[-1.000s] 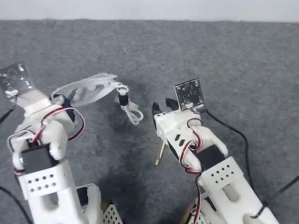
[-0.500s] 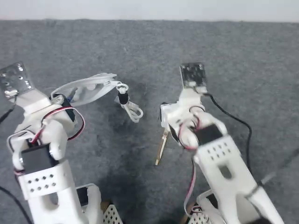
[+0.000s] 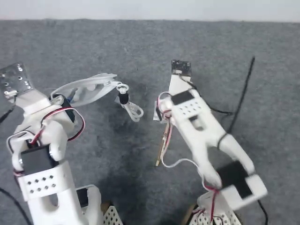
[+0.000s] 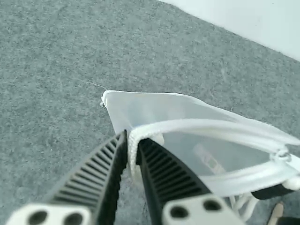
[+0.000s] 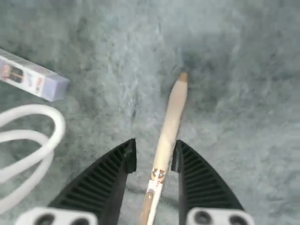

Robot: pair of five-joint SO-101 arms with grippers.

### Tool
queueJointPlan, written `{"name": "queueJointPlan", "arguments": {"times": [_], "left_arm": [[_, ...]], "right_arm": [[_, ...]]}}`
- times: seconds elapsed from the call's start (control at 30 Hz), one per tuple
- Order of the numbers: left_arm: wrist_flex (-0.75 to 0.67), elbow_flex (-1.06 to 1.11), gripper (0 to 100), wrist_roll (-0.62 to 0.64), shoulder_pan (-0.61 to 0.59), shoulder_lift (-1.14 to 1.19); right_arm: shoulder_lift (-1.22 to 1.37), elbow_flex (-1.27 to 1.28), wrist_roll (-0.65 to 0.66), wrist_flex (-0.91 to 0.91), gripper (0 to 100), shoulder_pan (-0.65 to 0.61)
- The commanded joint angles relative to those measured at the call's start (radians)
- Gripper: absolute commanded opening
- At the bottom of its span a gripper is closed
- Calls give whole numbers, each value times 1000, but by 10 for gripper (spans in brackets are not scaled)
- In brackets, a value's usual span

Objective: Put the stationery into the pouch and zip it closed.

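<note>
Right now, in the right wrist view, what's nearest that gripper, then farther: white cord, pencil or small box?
1. The pencil, inside the open right gripper.
2. The white cord, just beside it.
3. The small box, beyond the cord.

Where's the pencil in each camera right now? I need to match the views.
High view: pencil lying beside the right arm.
Right wrist view: between the right gripper's open fingers.
Left wrist view: probably the tan tip past the pouch.
Shared landmark: white cord loop.
</note>
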Motion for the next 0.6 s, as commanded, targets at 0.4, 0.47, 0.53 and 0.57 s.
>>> {"name": "queueJointPlan", "arguments": {"times": [0.4, 0.47, 0.53, 0.57], "left_arm": [[-32, -21, 10, 17, -6, -26], [-32, -21, 10, 17, -6, -26], [-32, -21, 10, 17, -6, -26], [-32, -21, 10, 17, -6, -26]], "right_arm": [[125, -166, -41, 18, 116, 36], [139, -176, -40, 15, 116, 51], [171, -189, -17, 10, 116, 51], [196, -201, -8, 12, 116, 50]]}}
